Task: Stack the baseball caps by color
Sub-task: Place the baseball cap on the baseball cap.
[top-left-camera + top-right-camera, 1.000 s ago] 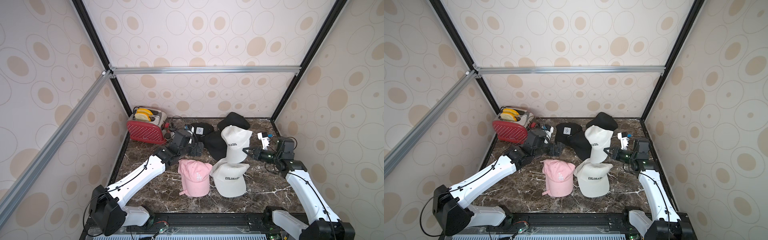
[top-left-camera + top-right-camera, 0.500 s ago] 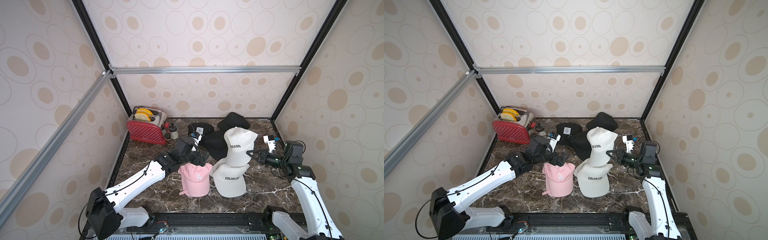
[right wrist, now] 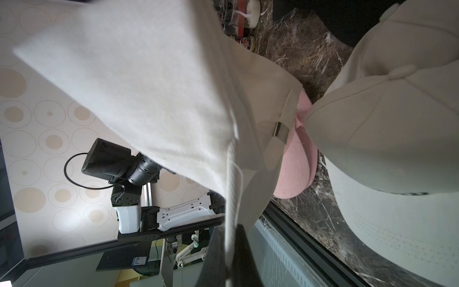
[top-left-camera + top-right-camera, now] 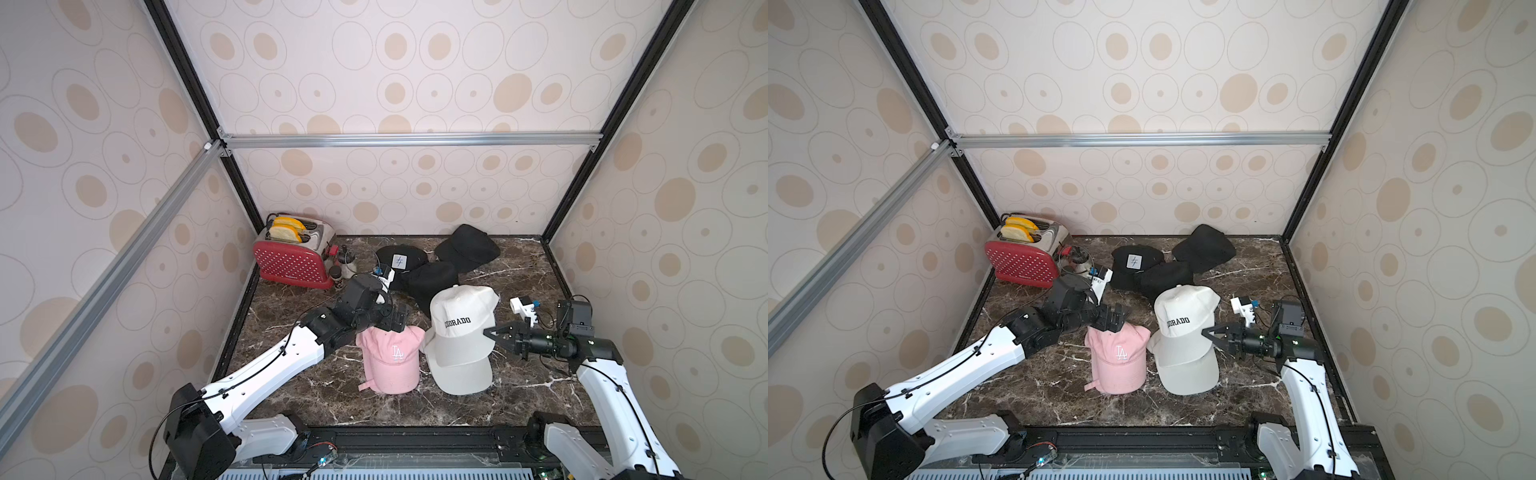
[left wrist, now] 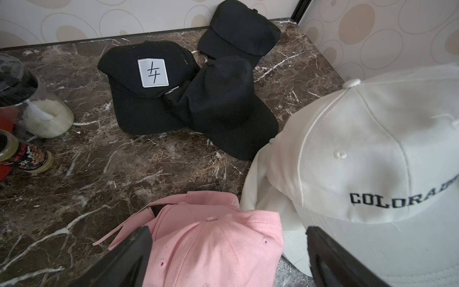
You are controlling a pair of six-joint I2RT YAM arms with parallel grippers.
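Our right tool (image 4: 487, 331) pinches the off-white COLORADO cap (image 4: 459, 316) by its edge, over the lower off-white cap (image 4: 465, 374) on the tabletop (image 4: 519, 257). Left tool (image 4: 397, 322) is spread above the pink LA cap (image 4: 392, 357). The fabric looks light and floppy, so we'd grab the brim.

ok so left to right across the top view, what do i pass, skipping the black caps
red toaster → pink LA cap → off-white COLORADO cap → right pincer

COLORADO lettering stands on the off-white cap (image 5: 372, 154), LA on the pink cap (image 4: 390, 365).
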